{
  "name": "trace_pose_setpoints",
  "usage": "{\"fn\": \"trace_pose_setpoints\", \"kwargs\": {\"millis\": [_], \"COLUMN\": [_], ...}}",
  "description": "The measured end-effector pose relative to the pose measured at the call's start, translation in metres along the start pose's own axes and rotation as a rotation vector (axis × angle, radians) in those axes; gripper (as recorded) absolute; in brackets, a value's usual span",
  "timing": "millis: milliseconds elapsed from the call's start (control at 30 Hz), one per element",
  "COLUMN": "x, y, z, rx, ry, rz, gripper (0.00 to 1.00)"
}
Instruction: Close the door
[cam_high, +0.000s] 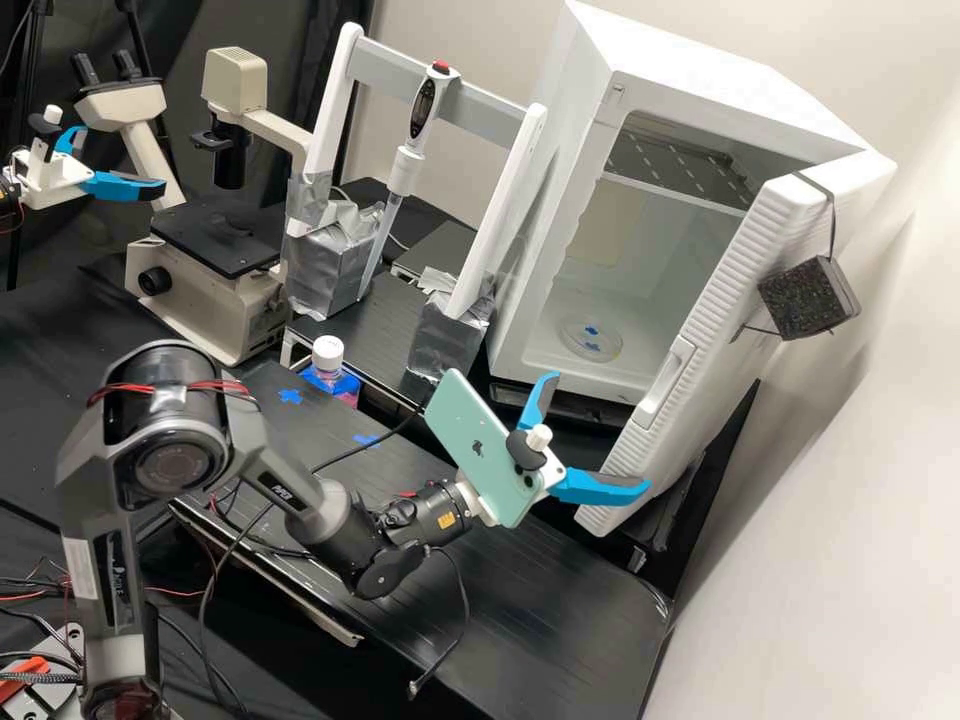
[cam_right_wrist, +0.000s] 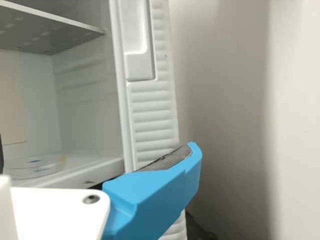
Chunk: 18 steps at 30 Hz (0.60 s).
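Black desk (cam_high: 540, 620) spreads beneath your arm, and beyond it you have the white cabinet (cam_high: 585, 110), its ribbed door (cam_high: 720, 300) standing wide open, a round clear dish (cam_high: 590, 340) on the cabinet's floor. Your pincer (cam_high: 600, 431) has its blue fingers spread far apart, gripping nothing, one tip near the door's lower end; whether they touch, you can't tell
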<state>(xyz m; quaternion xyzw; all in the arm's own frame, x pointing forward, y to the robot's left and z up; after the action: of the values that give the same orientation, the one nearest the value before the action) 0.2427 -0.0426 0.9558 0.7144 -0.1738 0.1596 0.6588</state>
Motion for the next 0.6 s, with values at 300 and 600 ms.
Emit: {"fn": "trace_pose_setpoints", "kwargs": {"millis": [300,600], "x": [-0.012,-0.017], "y": [-0.018,-0.036], "z": [-0.026,-0.055], "rx": [0.018,0.061], "ry": [0.078,0.199], "rz": [-0.084,-0.206], "gripper": [1.0,1.0]}}
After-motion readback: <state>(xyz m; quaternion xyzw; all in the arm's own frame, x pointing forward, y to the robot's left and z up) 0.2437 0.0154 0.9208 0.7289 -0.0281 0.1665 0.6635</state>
